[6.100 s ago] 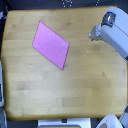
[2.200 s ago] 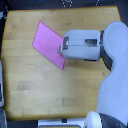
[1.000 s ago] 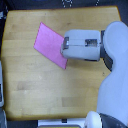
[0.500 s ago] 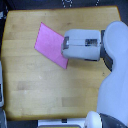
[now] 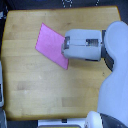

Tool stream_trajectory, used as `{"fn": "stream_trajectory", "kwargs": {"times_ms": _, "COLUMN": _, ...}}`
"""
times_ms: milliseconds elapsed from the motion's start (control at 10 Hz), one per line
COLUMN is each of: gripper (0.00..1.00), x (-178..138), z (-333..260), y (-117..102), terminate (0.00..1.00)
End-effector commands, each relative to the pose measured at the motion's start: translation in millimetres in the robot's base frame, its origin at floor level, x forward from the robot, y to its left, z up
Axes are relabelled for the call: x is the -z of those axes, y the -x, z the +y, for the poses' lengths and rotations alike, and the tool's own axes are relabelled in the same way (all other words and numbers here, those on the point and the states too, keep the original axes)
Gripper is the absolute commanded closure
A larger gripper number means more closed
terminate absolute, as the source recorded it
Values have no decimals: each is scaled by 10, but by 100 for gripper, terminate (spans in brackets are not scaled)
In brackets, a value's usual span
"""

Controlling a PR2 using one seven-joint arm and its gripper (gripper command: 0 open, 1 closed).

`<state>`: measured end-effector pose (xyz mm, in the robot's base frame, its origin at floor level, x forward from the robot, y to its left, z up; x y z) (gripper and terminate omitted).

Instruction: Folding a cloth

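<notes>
The pink cloth [image 5: 51, 43] lies flat and unfolded on the wooden table [image 5: 30, 85], the gripper [image 5: 65, 49] over its right edge, jaw state hidden.

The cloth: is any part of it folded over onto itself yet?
No. The cloth lies as one flat sheet on the table.

Plain pink cloth [image 5: 49, 42], wood-tan table [image 5: 30, 85]

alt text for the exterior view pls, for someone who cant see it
A white robot arm reaches in from the exterior view's right, its gripper at the right edge of a flat pink cloth lying on a wooden table. The gripper's fingers are hidden, so its grasp cannot be judged.
</notes>
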<state>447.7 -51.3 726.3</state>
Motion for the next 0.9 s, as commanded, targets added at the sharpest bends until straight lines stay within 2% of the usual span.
{"fn": "stream_trajectory", "kwargs": {"times_ms": 0, "gripper": 100, "x": -286, "z": 20, "y": -78, "terminate": 0}}
{"fn": "stream_trajectory", "kwargs": {"times_ms": 300, "gripper": 100, "x": -529, "z": 167, "y": -94, "terminate": 0}}
{"fn": "stream_trajectory", "kwargs": {"times_ms": 500, "gripper": 100, "x": -808, "z": 541, "y": -159, "terminate": 0}}
{"fn": "stream_trajectory", "kwargs": {"times_ms": 800, "gripper": 100, "x": -919, "z": 981, "y": -235, "terminate": 0}}
